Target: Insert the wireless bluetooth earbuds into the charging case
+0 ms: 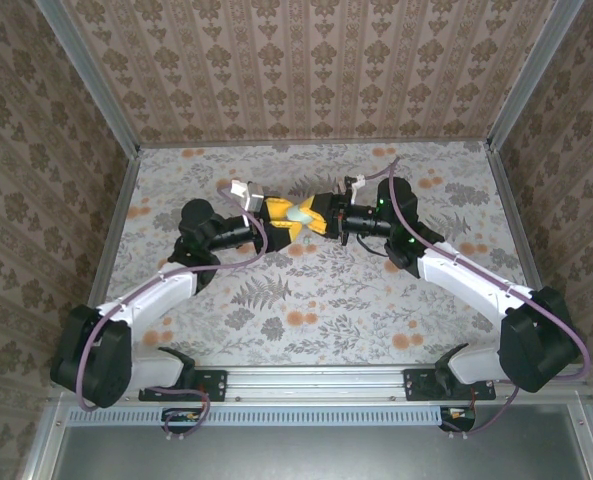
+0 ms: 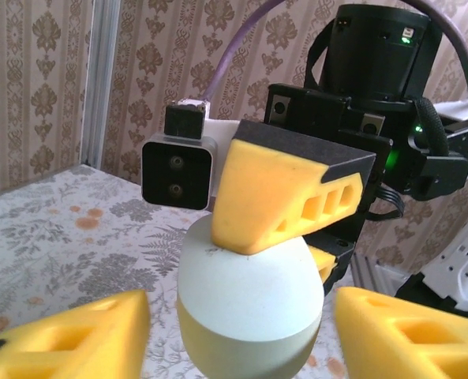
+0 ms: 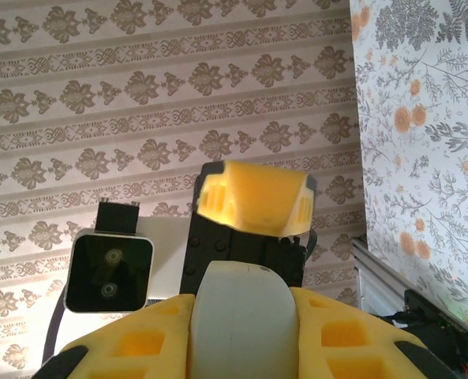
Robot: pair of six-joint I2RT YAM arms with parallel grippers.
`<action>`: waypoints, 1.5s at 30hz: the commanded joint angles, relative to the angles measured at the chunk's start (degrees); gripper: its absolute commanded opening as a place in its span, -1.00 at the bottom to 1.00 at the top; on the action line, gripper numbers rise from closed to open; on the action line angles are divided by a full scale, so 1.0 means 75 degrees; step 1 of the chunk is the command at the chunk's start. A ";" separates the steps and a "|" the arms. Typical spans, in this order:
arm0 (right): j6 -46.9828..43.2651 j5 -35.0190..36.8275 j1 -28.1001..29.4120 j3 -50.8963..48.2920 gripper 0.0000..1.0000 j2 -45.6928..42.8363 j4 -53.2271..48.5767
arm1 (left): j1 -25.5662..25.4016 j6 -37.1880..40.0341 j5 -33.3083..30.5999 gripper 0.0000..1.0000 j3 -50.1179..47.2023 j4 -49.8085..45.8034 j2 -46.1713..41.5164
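Holds the white, egg-shaped charging case (image 1: 298, 211) in the right gripper (image 1: 320, 215), lifted above the middle of the flower-patterned table (image 1: 326, 300). Presses the yellow right fingers (image 3: 352, 339) against both flanks of the case in the right wrist view, with no gap on either side. Shows one of those fingers lying across the top of the case in the left wrist view, the other just peeking out behind and below it.

Faces the left gripper (image 1: 284, 220) from the opposite side, nose to nose with the right one. Spreads the left fingers (image 2: 76, 339) wide, one on either side of the case, a thin strip of background visible between each tip and the shell. Stands open around the case, then, rather than clamped on it. Cannot tell from the top view whether any left finger touches the shell.
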 commanded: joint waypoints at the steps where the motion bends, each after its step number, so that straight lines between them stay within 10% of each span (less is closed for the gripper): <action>1: 0.0132 0.0003 0.0069 0.0279 -0.63 -0.0182 0.0039 | 0.0002 -0.0103 0.0212 0.40 0.0081 0.0405 0.0091; 11: 0.0132 0.0042 0.0176 0.0356 -0.63 -0.0185 0.0016 | 0.0002 -0.0176 0.0265 0.01 0.0070 0.0629 0.0126; 18: 0.0133 0.0072 0.0186 0.0371 -0.64 -0.0208 0.0020 | -0.0001 -0.0225 0.0243 0.30 0.0044 0.0651 0.0179; 45: 0.0117 0.0087 0.0186 0.0280 -0.64 -0.0278 0.0015 | 0.0011 -0.0601 0.0234 0.17 0.0011 0.1249 0.0196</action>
